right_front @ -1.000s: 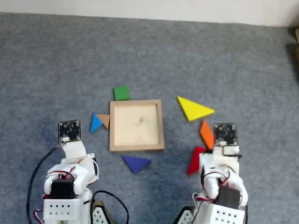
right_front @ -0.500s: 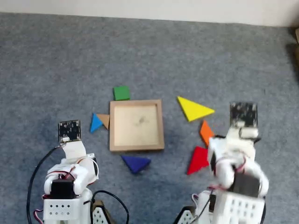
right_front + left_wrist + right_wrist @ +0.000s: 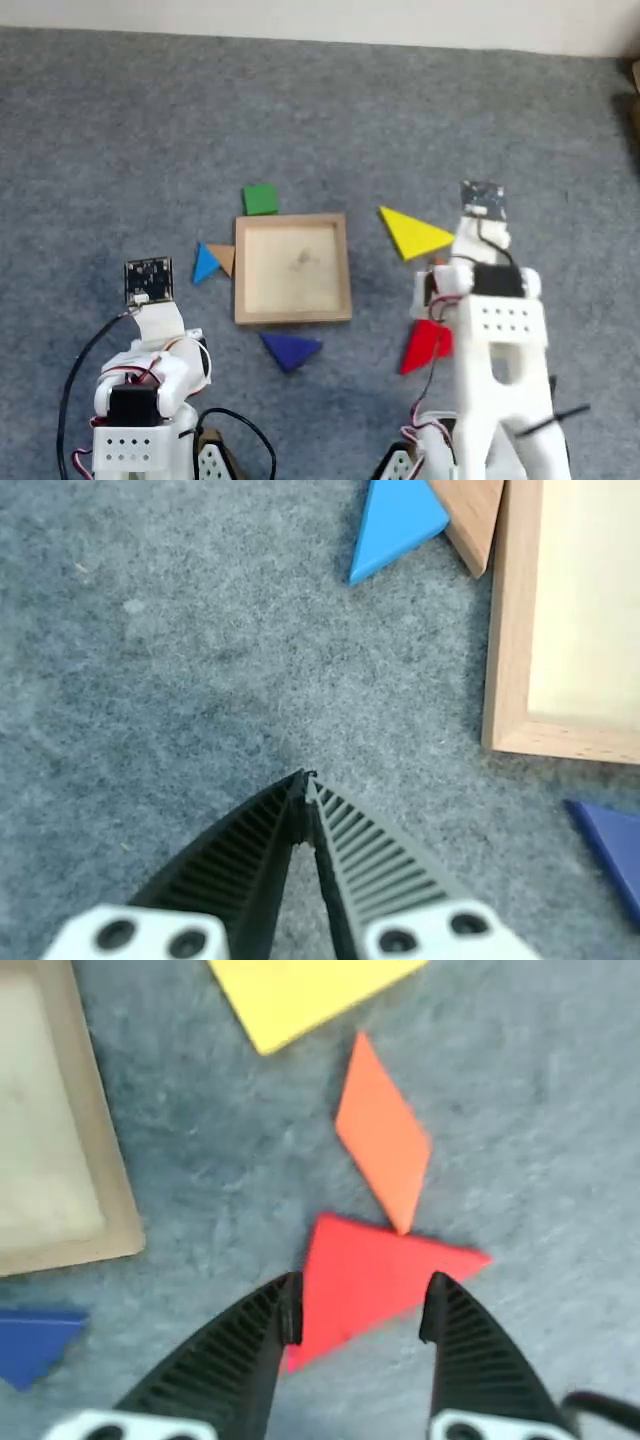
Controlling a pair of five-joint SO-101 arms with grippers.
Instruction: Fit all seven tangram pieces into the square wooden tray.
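Observation:
The square wooden tray (image 3: 292, 220) lies mid-carpet with nothing in it. Around it lie a green square (image 3: 260, 199), a light blue triangle (image 3: 204, 263), a tan triangle (image 3: 223, 258), a dark blue triangle (image 3: 291, 349), a yellow triangle (image 3: 413, 233) and a red triangle (image 3: 425, 345). My right gripper (image 3: 361, 1308) is open above the red triangle (image 3: 370, 1280), with the orange parallelogram (image 3: 385, 1145) just beyond it. My left gripper (image 3: 303, 780) is shut over bare carpet, short of the light blue triangle (image 3: 395, 520) and the tray's corner (image 3: 510, 630).
The right arm (image 3: 485, 300) stands raised over the orange piece and part of the red one. The left arm (image 3: 150, 350) sits folded near the front left. Grey carpet stretches open behind the tray up to a pale wall strip.
The right arm has lifted and extended forward over the red and orange pieces, hiding most of the orange one from above. The left arm and all pieces stayed put.

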